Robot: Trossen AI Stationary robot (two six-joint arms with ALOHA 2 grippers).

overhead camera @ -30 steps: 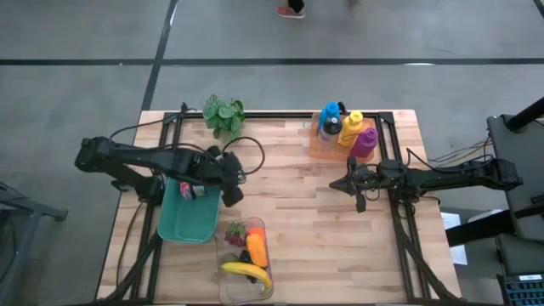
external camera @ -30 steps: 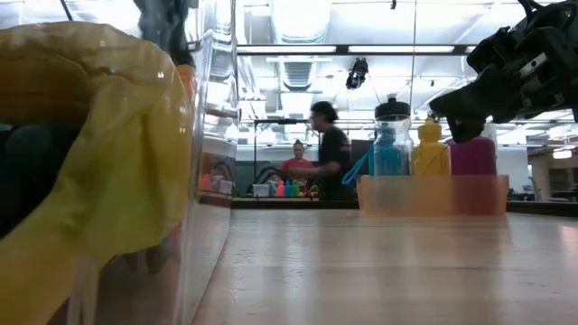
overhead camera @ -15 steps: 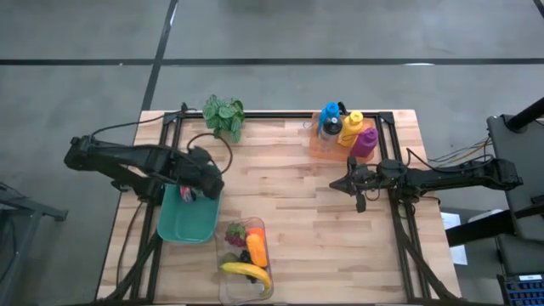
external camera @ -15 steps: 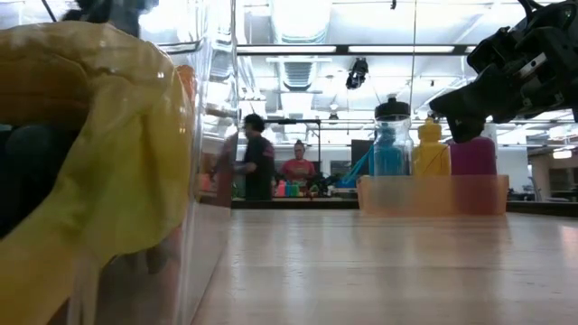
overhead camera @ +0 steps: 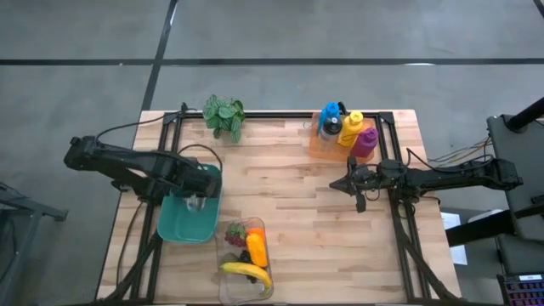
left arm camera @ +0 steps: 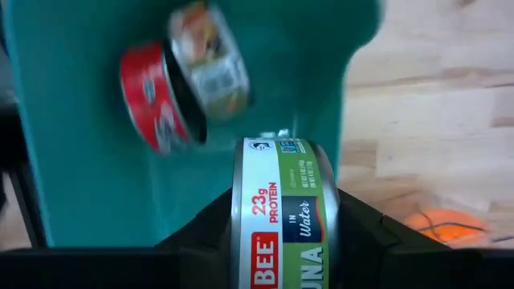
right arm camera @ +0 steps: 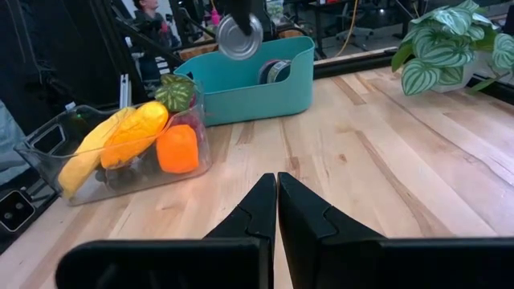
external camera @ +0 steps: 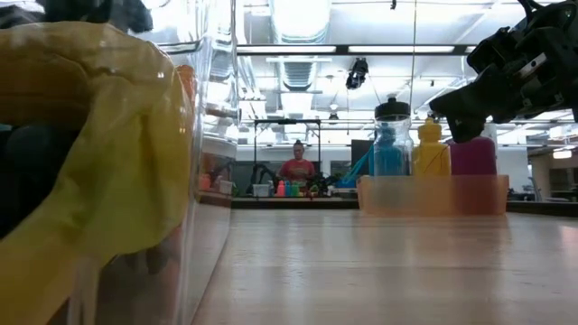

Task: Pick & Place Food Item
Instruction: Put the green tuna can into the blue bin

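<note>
Above the teal bin [overhead camera: 189,223], my left gripper [left arm camera: 283,210] pinches a green-labelled tuna can [left arm camera: 283,210] on edge, while a second, red-labelled can [left arm camera: 183,72] lies inside the bin. Just beside it on the table [overhead camera: 323,221], a clear tray [overhead camera: 246,274] holds a banana [overhead camera: 246,271] and other produce. My right gripper [right arm camera: 276,193] waits over the table's right side, fingers pressed together, near the bottles [overhead camera: 344,129].

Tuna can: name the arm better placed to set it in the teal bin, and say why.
Left. The left gripper grips the tuna can directly above the teal bin. The right gripper is shut, empty and far across the table.
</note>
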